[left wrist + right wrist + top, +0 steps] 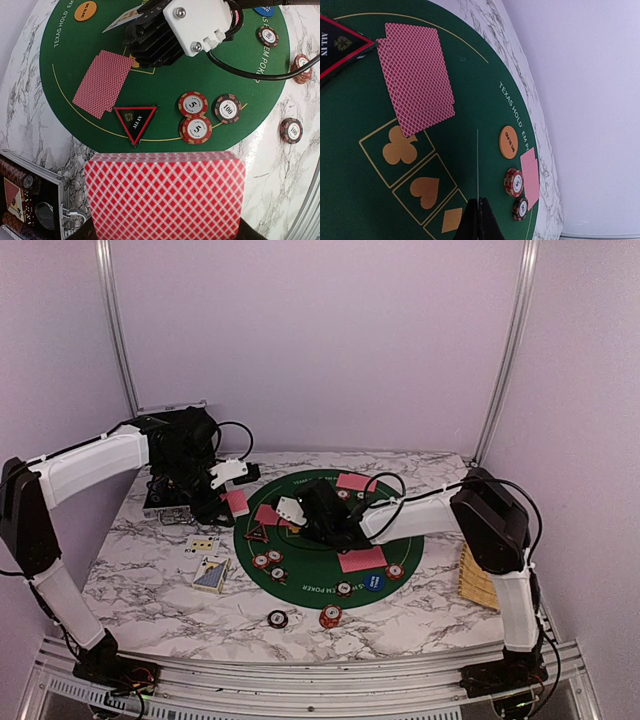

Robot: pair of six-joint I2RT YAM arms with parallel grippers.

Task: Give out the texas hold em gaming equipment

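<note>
Where left end effector [167, 234] clamps, red-backed cards [165, 192]

Left arm [90, 465] and right arm [420, 512]: white shells, black joints, black cables [260, 77]. White wrist housing [195, 22], silver screws [181, 12].

Plain pale lilac walls [320, 340], silver metal posts [115, 320] in the back corners. White marble-look tabletop [140, 585] with grey veins, maybe just printed. Ribbed metal rail [300, 682] along the near edge. Soft, even light.
</note>
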